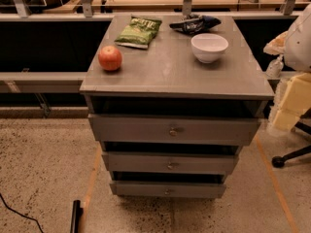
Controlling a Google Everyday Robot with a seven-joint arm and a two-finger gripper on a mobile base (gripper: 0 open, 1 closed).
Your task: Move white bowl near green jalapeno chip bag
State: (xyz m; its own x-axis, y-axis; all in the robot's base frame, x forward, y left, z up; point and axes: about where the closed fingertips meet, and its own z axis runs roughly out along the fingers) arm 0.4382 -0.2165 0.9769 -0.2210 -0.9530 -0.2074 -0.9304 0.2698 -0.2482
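Gripper: in view at the right edge; it is open, and holds nothing.
Floor (43, 169): speckled; black bar (76, 216) at the near edge.
Cabinet (172, 130): grey, three drawers, each slightly open.
Cabinet top (170, 74): flat, grey, carries four things.
Apple (110, 58): red, near-left part of the top, just in front of the green bag.
White bowl (209, 47): upright, right side, well apart from the green bag, bare top between.
Green bag (138, 31): flat, far-left.
Dark bag (194, 24): crumpled, far edge, just behind the bowl.
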